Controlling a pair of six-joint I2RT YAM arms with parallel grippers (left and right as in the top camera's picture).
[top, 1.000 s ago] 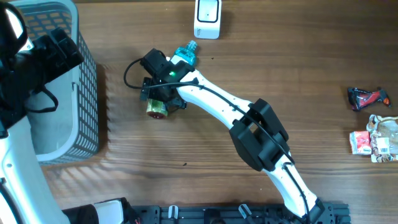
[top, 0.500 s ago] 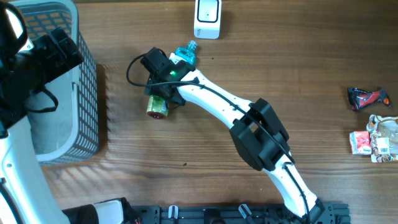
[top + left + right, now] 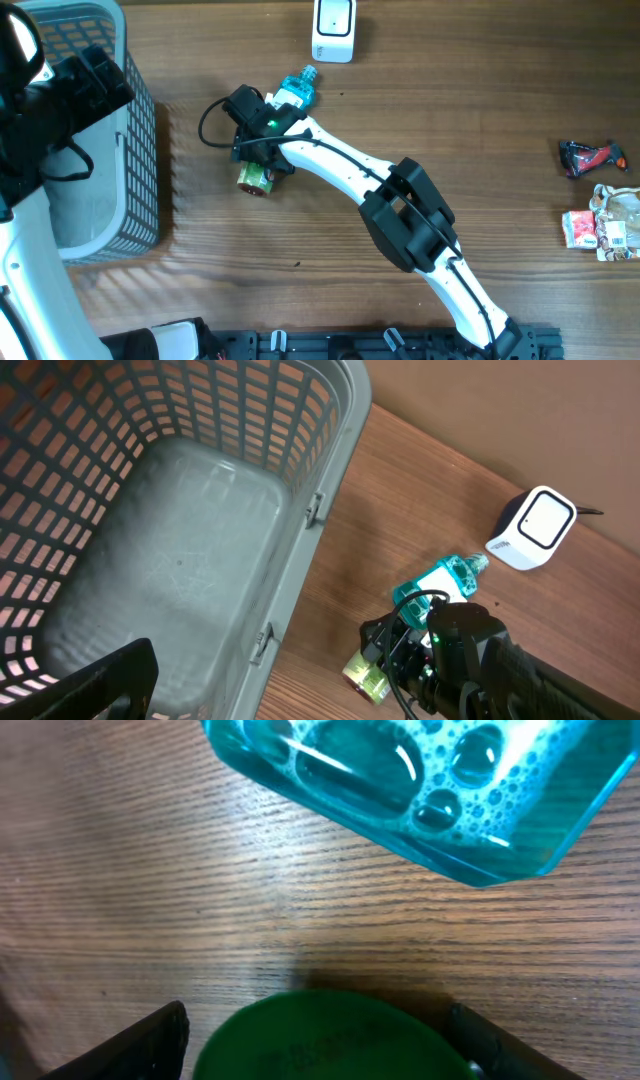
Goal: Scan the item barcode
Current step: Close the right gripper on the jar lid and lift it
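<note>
Across the wooden counter, beside the grey basket where our left fingers are hanging spread and empty, our right arm is reaching for the item. The white scanner is waiting at the far edge, well apart. The small green-lidded jar is resting just beside a teal bottle, and our right fingers are standing apart on either side of its lid, not visibly clamped. We are judging a centred, level squeeze best, clear of the bottle and leaving the label uncovered.
</note>
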